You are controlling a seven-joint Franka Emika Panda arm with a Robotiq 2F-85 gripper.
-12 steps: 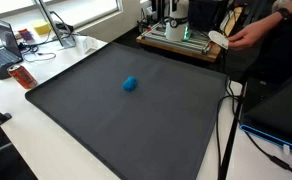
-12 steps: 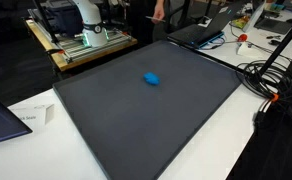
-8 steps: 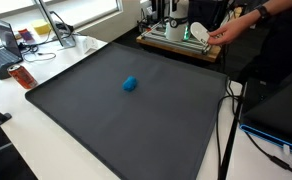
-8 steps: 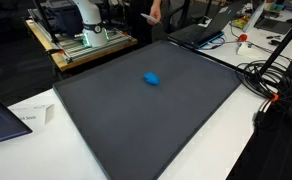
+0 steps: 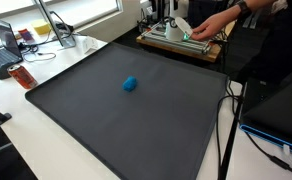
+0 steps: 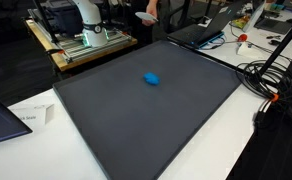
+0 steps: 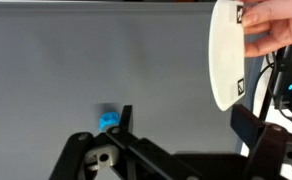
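Hovering with my pincer (image 7: 171, 150) spread wide, empty. Blue lump (image 5: 130, 84) sits mid-way across the dark mat (image 5: 106, 130). Someone's hand (image 7: 276, 25) pinches a white plate (image 7: 226, 55) by its rim past the mat's edge, so it hangs tilted.

Count for that frame: there was 1 blue ball (image 5: 130, 84), near the centre of 1 black mat (image 5: 116, 135), on 1 white counter (image 5: 41, 140). 1 white disc (image 7: 224, 60) sat at 2 o'clock in the wrist view, held by 1 hand (image 7: 276, 25). 1 open laptop (image 6: 201, 30) was at 1 o'clock in an exterior view.
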